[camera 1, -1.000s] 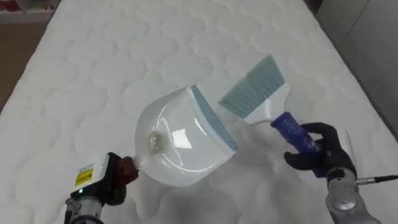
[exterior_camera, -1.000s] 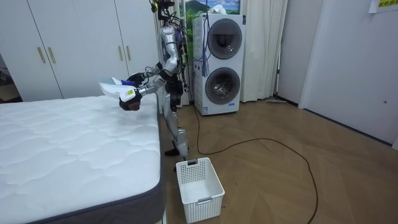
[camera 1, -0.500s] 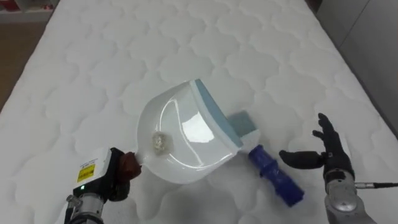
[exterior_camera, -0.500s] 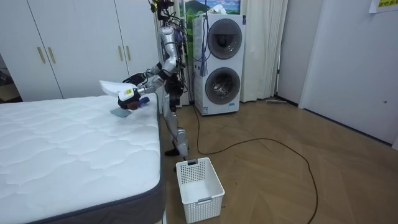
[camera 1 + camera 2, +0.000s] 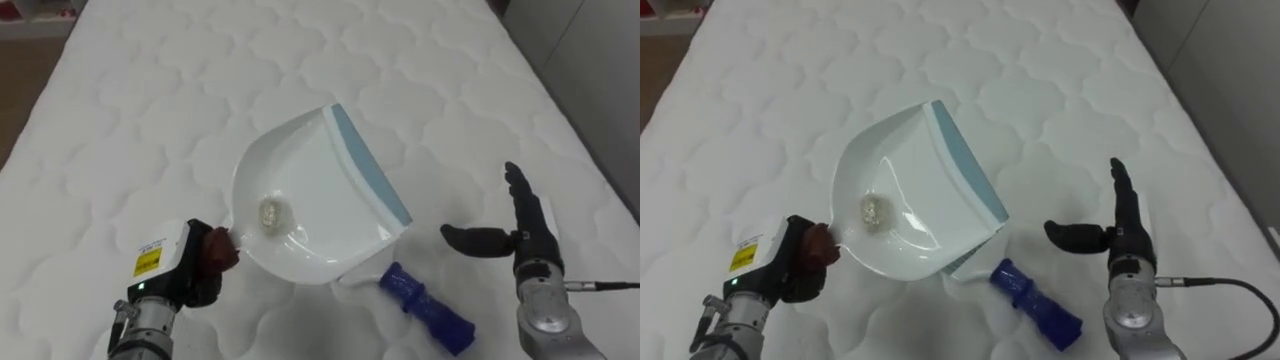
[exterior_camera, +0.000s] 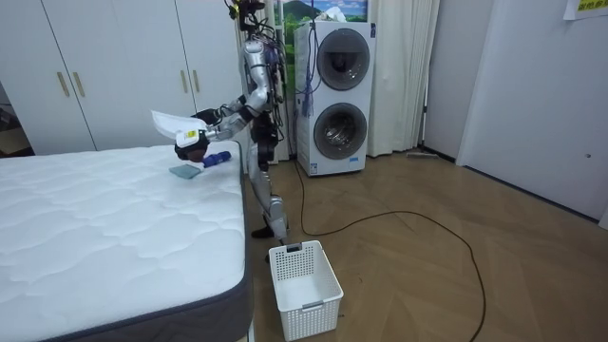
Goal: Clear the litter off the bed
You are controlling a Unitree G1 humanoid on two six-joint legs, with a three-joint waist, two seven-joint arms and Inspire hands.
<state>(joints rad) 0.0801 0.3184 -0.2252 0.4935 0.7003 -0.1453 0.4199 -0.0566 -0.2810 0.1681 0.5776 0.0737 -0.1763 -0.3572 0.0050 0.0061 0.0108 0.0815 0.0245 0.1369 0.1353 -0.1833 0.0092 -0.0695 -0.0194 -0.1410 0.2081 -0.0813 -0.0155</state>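
Above the bed (image 5: pixel 150 100), the left hand (image 5: pixel 188 283) holds the white dustpan (image 5: pixel 320 190) clear of the quilted surface, its fingers clenched round the pan's dark red handle. A small crumpled scrap (image 5: pixel 272 212) sits in the back of the dustpan, near that handle. Just below the dustpan's blue-edged lip the brush (image 5: pixel 425 308) lies on the bed. Its blue grip points away from the pan, and in the eye views its bristle end is hidden beneath the pan. To the right of the dustpan, apart from the brush, the right hand (image 5: pixel 522 238) hovers with fingers straight and thumb spread, grasping nothing.

That is the change. A second ago the right hand was wrapped round the brush's grip, with the bristles raised beside the dustpan's lip. Since then it has let go and the brush has come to rest on the bed, while the dustpan stays in the left hand with the scrap still inside. Sweeping looks finished and the litter caught.

What remains is probably emptying the pan. The room view shows a white basket (image 6: pixel 304 275) down on the floor, well apart from the dustpan, which is a likely place for it. The scrap is loose and looks light, so the pan will need to stay tilted back on the way.
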